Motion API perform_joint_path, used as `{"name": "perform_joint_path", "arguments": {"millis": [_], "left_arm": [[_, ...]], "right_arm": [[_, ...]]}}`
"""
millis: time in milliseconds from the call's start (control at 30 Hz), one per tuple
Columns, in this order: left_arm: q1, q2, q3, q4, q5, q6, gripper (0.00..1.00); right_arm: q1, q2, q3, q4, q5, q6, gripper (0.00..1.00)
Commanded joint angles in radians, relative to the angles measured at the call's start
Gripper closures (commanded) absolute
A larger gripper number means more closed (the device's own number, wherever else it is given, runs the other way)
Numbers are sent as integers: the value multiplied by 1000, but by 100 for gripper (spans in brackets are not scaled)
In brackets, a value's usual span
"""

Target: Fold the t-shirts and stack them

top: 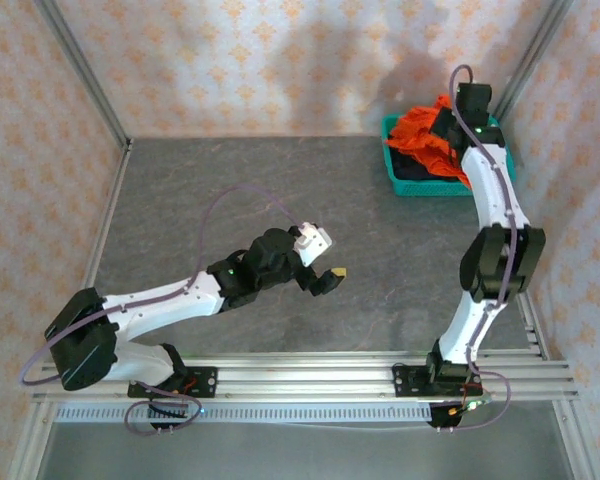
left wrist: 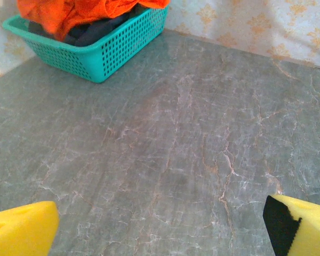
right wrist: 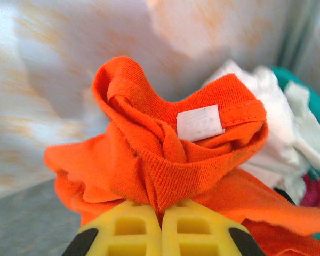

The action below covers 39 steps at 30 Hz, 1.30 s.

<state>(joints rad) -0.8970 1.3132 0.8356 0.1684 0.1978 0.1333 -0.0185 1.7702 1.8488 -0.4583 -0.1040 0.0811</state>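
Pale wallpaper with an orange flower print closes the cell on three sides, and in the top view a grey marbled tabletop [top: 280, 190] spreads below it. A teal mesh basket [top: 397, 180] sits at the upper right of that frame, close to the back wall. It is heaped with the orange t-shirt [top: 420, 128] over a dark navy t-shirt [top: 415, 165]. My right arm [top: 492, 200] reaches up the right side of the frame, its wrist over the basket. My left claw [top: 330, 277] hangs above bare tabletop near the middle of the frame, well apart from the basket.

From my left wrist, grey stone takes up most of the frame. My left claw's yellow fingers [left wrist: 21, 229] poke in at the lower left and lower right corners, spread wide, with bare tabletop between them. The basket stands at the upper left, orange cloth piled over navy inside it.

From my right wrist, the wallpaper is a blur behind. My right claw [right wrist: 161, 224] sits at bottom centre, its two yellow pads [right wrist: 128, 229] pressed together and pinching a ribbed fold of the orange t-shirt, which bunches up through the centre of the frame. A white label [right wrist: 200, 122] is sewn at its collar. A white t-shirt [right wrist: 272, 117] lies behind it at the right, with a scrap of magenta cloth [right wrist: 317, 192] at the right edge.
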Motion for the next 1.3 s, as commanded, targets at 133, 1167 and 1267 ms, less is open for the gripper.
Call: {"name": "perform_joint_path", "arguments": {"millis": [133, 1167, 1267], "left_arm": [[-3, -103, -17, 5, -47, 55, 0], [28, -664, -270, -222, -381, -12, 0], [59, -593, -245, -224, -396, -73, 0]], "right_arm": [[93, -244, -36, 174, -196, 54, 100], [400, -122, -237, 300, -131, 497, 75], [287, -143, -385, 325, -77, 585, 48]]}}
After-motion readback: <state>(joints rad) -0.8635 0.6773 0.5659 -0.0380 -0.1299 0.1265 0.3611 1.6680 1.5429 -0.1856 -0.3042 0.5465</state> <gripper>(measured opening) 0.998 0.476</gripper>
